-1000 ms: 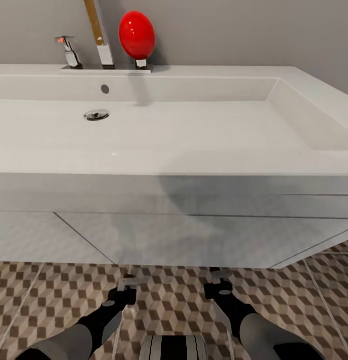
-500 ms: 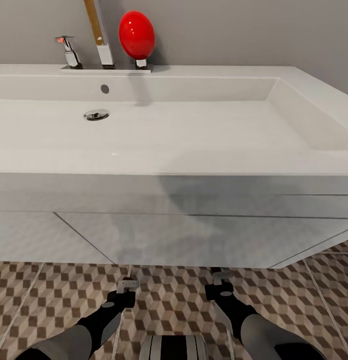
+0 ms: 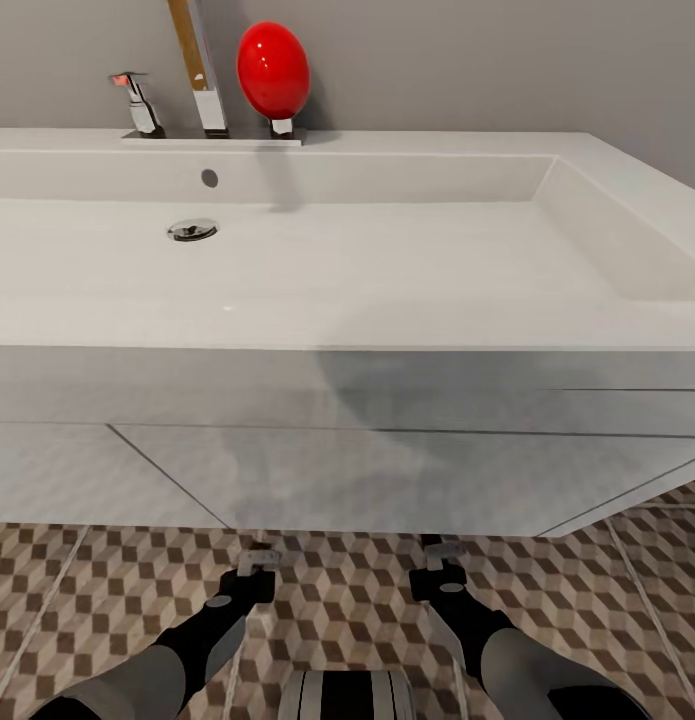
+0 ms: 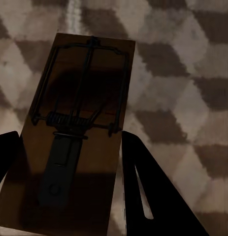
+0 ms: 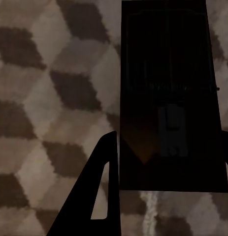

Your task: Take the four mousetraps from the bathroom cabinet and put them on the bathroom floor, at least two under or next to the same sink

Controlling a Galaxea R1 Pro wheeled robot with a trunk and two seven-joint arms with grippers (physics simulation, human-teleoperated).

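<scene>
Leftmost on the ledge behind the basin: a small chrome tap lever with a red tip point(image 3: 137, 100), then a tall chrome spout point(image 3: 202, 75), then a glossy red egg-shaped object on a short chrome stem point(image 3: 273, 70), all against the grey wall. Below them, the wide white rectangular wall-hung sink point(image 3: 387, 270), with a round chrome drain point(image 3: 192, 230) toward its left side and a small overflow hole just above that. Under the basin, a glossy white front panel, and beneath it the bathroom floor of brown, beige and white cube-pattern tiles point(image 3: 347, 590) with pale grout lines.

Low at the left, the left gripper point(image 3: 255, 562) reaching forward toward the sink's lower edge. Seen from the left wrist: a flat brown wooden mousetrap with a wire bar and coiled spring point(image 4: 77, 128) lying between the two dark fingers point(image 4: 148, 196), over the patterned tiles (touching the pads or just apart, cannot tell, so clamped or loose stays unclear).

Low at the right, the right gripper point(image 3: 442, 553), likewise pointing under the basin. From the right wrist: a second flat wooden mousetrap, very dark in shadow point(image 5: 168, 98), between that gripper's fingers point(image 5: 94, 191) above the tiles; grip again not readable.
</scene>
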